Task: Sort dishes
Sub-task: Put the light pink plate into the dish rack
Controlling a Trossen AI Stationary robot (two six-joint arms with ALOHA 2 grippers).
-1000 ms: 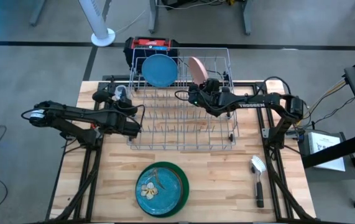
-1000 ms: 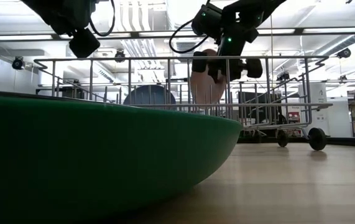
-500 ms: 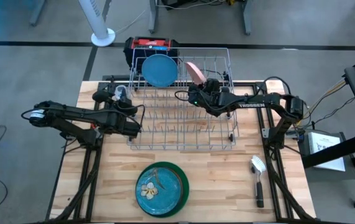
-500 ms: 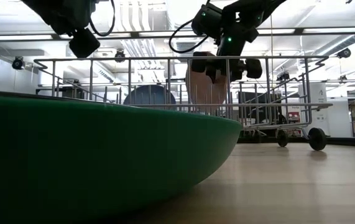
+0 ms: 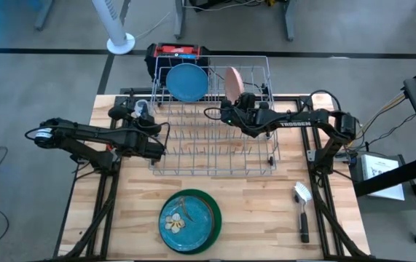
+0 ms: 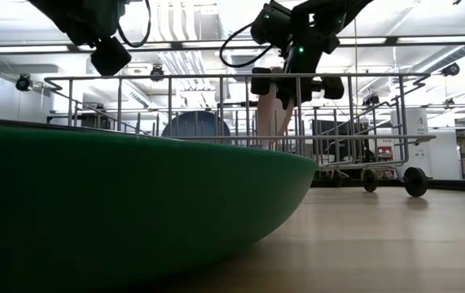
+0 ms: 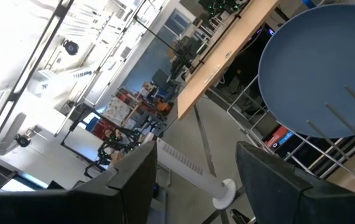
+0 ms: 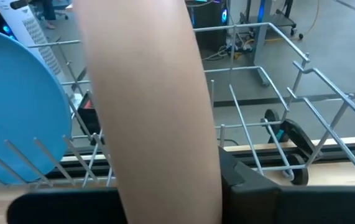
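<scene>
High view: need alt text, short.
Seen from above, the right gripper is shut on a pink plate standing on edge at the back of a wire rack, beside a blue plate already racked. The left gripper waits open at the rack's left side; a green plate and a brush lie on the table.

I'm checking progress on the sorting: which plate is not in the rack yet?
The green plate, lying flat on the table's near side. The light blue plate and pale pink plate stand on edge in the wire rack.

Matt pale pink plate [image 8: 149,106], grey metal-wire rack [image 5: 215,145], light wooden table [image 5: 258,211].
</scene>
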